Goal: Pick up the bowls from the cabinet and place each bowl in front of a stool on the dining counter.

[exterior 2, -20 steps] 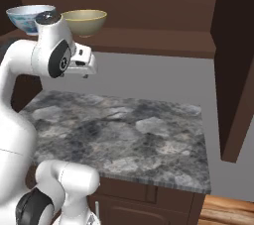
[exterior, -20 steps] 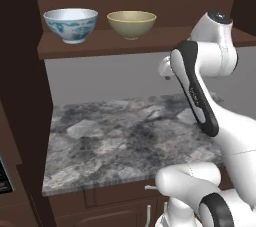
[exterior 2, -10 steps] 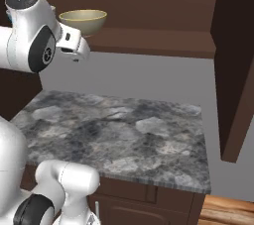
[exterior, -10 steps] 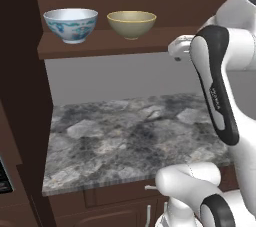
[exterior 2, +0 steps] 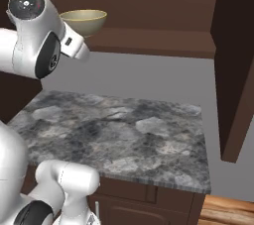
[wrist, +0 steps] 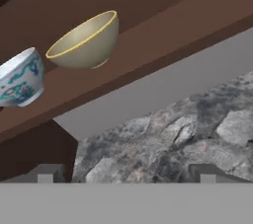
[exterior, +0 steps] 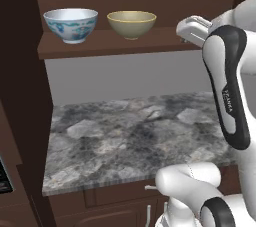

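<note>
Sitting side by side on the plank shelf [exterior: 150,41] of the dark brown wall cabinet [exterior: 20,71] are the two footed bowls, upright and close but not touching. The painted bowl [exterior: 70,24] is white, with blue, green and red patterning round its outer wall and a pale bluish rim. The olive-tan bowl [exterior: 132,23] is plain, with a thin yellowish rim and a small foot; in the hand view it appears tilted because the camera is rolled. The hand [wrist: 126,172] is raised to about shelf height, to the right of the olive-tan bowl and apart from it, its fingers [wrist: 47,173] spread wide with nothing between them. Below the shelf lies a grey marbled bench [exterior: 135,136].
</note>
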{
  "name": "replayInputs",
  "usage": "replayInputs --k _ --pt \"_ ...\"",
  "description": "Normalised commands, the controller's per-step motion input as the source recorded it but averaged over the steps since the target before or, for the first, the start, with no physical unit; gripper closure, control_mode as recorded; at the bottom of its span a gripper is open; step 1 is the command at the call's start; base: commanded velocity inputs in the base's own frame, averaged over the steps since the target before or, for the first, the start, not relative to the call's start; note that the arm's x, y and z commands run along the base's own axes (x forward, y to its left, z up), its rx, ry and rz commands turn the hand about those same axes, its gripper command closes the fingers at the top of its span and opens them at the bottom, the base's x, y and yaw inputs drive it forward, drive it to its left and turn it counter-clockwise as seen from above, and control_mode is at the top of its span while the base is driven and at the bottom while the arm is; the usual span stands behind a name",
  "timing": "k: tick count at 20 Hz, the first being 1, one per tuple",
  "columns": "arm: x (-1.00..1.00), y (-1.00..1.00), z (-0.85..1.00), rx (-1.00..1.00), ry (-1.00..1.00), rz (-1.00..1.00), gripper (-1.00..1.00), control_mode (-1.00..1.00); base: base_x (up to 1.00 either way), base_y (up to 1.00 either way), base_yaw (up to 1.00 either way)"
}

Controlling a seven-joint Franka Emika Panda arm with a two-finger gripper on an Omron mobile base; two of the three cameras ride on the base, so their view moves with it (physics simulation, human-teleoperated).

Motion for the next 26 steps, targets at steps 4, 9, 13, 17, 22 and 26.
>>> replayInputs --k 4,9,13,17,22,26 --pt "0.63 -0.13 0.19 0.36 0.00 0.00 -1.00 -1.00 0.00 0.00 0.00" --pt "0.72 -0.01 0.06 0.26 0.00 0.04 -1.00 -1.00 0.00 0.00 0.00" --pt "0.80 0.03 0.00 0.14 0.00 0.02 -1.00 -1.00 0.00 0.00 0.00" --pt "0.60 0.17 0.27 0.01 0.14 0.00 -1.00 -1.00 0.00 0.00 0.00" --pt "0.63 0.02 0.17 0.00 0.16 0.00 -1.00 -1.00 0.00 0.00 0.00" --pt "0.70 0.00 0.00 0.01 0.07 0.00 -1.00 -1.00 0.00 0.00 0.00"
